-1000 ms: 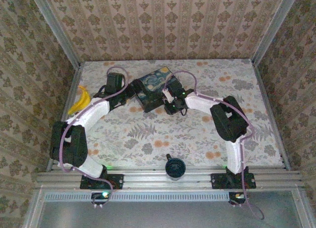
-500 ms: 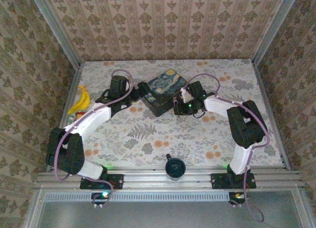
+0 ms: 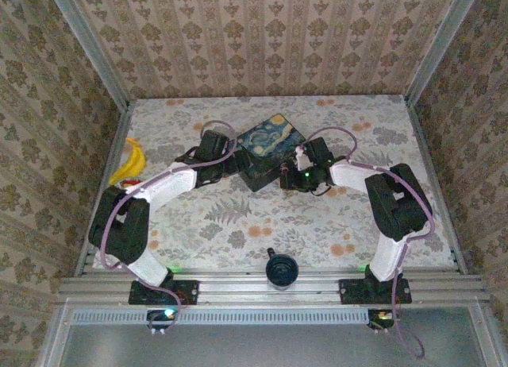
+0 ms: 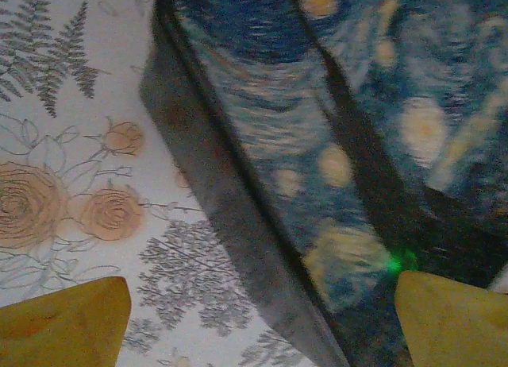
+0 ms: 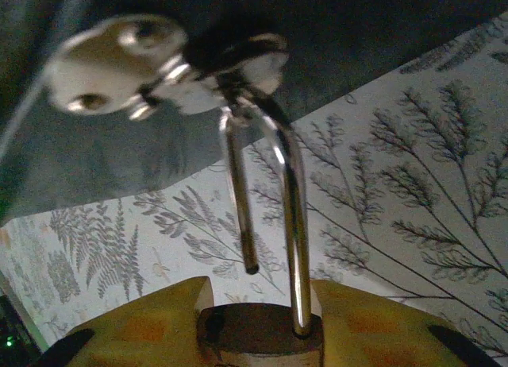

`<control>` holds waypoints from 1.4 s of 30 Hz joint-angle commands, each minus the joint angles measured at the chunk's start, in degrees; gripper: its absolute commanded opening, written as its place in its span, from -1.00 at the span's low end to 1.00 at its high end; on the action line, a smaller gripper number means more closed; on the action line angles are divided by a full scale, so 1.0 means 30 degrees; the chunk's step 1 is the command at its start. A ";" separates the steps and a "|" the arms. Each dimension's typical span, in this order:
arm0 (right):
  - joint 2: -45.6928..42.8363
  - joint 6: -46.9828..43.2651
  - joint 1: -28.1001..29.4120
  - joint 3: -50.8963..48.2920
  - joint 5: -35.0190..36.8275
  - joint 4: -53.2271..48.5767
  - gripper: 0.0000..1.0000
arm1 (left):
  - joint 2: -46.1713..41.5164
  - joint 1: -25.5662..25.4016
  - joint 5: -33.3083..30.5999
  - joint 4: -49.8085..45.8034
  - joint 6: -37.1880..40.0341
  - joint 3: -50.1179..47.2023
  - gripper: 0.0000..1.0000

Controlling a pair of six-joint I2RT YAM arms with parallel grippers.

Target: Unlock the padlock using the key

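Note:
The brass padlock [image 5: 255, 332] sits between the yellow fingers [image 5: 143, 327] of my right gripper [image 5: 258, 335], which is shut on its body. Its silver shackle [image 5: 292, 224] stands open: one leg hangs free above the body and the other stays seated. The shackle's bend is hooked through the silver hasp [image 5: 119, 65] on the dark blue swirly-sky box [image 3: 270, 141]. My left gripper [image 4: 262, 327] is open, straddling the box's lower left edge [image 4: 238, 208]. From above, the left gripper [image 3: 236, 162] is at the box's left side and the right gripper [image 3: 286, 176] at its right front. The key is out of view.
A banana [image 3: 131, 162] lies by the left wall. A black round object [image 3: 280, 268] sits near the front rail. Patterned walls close in the floral tabletop [image 3: 238, 216] on three sides.
My left arm has swung right, up to the box's left side, closing slightly. The box has shifted right and turned. My right gripper has drawn right with the padlock.

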 commanded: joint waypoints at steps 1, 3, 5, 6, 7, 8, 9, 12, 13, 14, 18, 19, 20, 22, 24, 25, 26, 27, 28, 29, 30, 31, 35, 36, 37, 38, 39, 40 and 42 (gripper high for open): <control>-0.1025 0.1271 -0.0470 -0.0604 -0.0102 0.1755 -0.25 | 0.0342 0.0067 -0.1143 -0.1005 0.0639 0.0554 0.71; -0.1007 0.1508 -0.0638 -0.0803 -0.0255 0.2040 -0.21 | 0.0579 0.0096 -0.1313 -0.1181 0.0674 0.0658 0.70; -0.0978 0.1493 -0.0738 -0.0770 -0.0271 0.1907 -0.17 | 0.0813 0.0125 -0.1330 -0.1209 0.0676 0.0730 0.69; -0.0975 0.1456 -0.0775 -0.0750 -0.0204 0.1767 -0.15 | 0.0897 0.0154 -0.1330 -0.1201 0.0645 0.0783 0.69; -0.0970 0.1420 -0.0802 -0.0757 -0.0144 0.1719 -0.12 | 0.0961 0.0176 -0.1302 -0.1219 0.0646 0.0817 0.68; -0.1012 0.1418 -0.0822 -0.0768 -0.0081 0.1661 -0.11 | 0.0994 0.0184 -0.1260 -0.1191 0.0627 0.0856 0.68; -0.1007 0.1392 -0.0853 -0.0751 -0.0095 0.1645 -0.11 | 0.0997 0.0184 -0.1245 -0.1218 0.0603 0.0875 0.68; -0.1007 0.1330 -0.0928 -0.0672 -0.0251 0.1654 -0.23 | 0.0828 0.0169 -0.1073 -0.1218 0.0550 0.0930 0.68; -0.1007 0.1304 -0.0934 -0.0616 -0.0251 0.1615 -0.26 | 0.0714 0.0184 -0.1008 -0.1217 0.0529 0.0909 0.68; -0.1010 0.1283 -0.0935 -0.0568 -0.0208 0.1521 -0.28 | 0.0562 0.0184 -0.0953 -0.1165 0.0449 0.0906 0.68; -0.1280 0.1213 -0.0942 -0.0550 0.0259 0.1193 -0.30 | -0.0390 -0.0073 -0.1067 -0.0985 0.0250 0.0733 0.68; -0.1414 0.1184 -0.0923 -0.0611 0.0405 0.1105 -0.30 | -0.0631 -0.0234 -0.1256 -0.0984 0.0289 0.0765 0.67; -0.1543 0.1184 -0.0914 -0.0668 0.0568 0.1055 -0.28 | -0.0821 -0.0334 -0.1350 -0.1010 0.0351 0.0840 0.67; -0.1802 0.1228 -0.0864 -0.0835 0.1014 0.0980 -0.23 | -0.0959 -0.0358 -0.1330 -0.0973 0.0352 0.0975 0.67; -0.1999 0.1406 -0.0818 -0.1108 0.1568 0.1190 -0.20 | -0.0817 -0.0373 -0.1413 -0.0874 0.0453 0.1125 0.68; -0.2074 0.1579 -0.0820 -0.1237 0.1682 0.1482 -0.20 | -0.0627 -0.0416 -0.1417 -0.0867 0.0533 0.1266 0.69; -0.2116 0.1821 -0.0831 -0.1335 0.1798 0.1814 -0.21 | -0.0362 -0.0473 -0.1339 -0.0868 0.0626 0.1463 0.70; -0.2148 0.1976 -0.0831 -0.1373 0.1960 0.1980 -0.23 | -0.0108 -0.0540 -0.1246 -0.0882 0.0725 0.1636 0.73; -0.2123 0.2161 -0.0846 -0.1355 0.2151 0.2124 -0.27 | 0.0250 -0.0681 -0.1213 -0.0936 0.0875 0.1852 0.75; -0.2088 0.2263 -0.0874 -0.1306 0.2258 0.2272 -0.29 | 0.0574 -0.0800 -0.1282 -0.1008 0.0986 0.2039 0.77; -0.1957 0.2339 -0.0857 -0.1259 0.2293 0.2366 -0.32 | 0.0814 -0.0890 -0.1366 -0.1095 0.1076 0.2187 0.79; -0.1768 0.2415 -0.0856 -0.1108 0.2318 0.2410 -0.34 | 0.1060 -0.0929 -0.1466 -0.1185 0.1139 0.2304 0.81; -0.0876 0.2531 -0.0855 -0.0760 0.2002 0.2854 -0.39 | 0.1545 -0.0929 -0.2133 -0.1346 0.1256 0.2255 0.84; -0.0715 0.2531 -0.0858 -0.0708 0.1971 0.2939 -0.39 | 0.1620 -0.0929 -0.2309 -0.1429 0.1316 0.2255 0.84; -0.0560 0.2560 -0.0860 -0.0662 0.1971 0.3102 -0.39 | 0.1719 -0.0900 -0.2476 -0.1557 0.1373 0.2255 0.84; -0.0414 0.2561 -0.0855 -0.0636 0.1998 0.3244 -0.39 | 0.1825 -0.0872 -0.2599 -0.1660 0.1432 0.2252 0.84; -0.0269 0.2586 -0.0868 -0.0568 0.1993 0.3323 -0.39 | 0.1922 -0.0843 -0.2660 -0.1755 0.1464 0.2255 0.84; -0.0134 0.2590 -0.0877 -0.0501 0.2001 0.3425 -0.39 | 0.2030 -0.0798 -0.2663 -0.1812 0.1464 0.2222 0.84; 0.0152 0.2641 -0.0853 -0.0394 0.1834 0.3710 -0.39 | 0.2181 -0.0783 -0.2621 -0.1860 0.1445 0.2149 0.83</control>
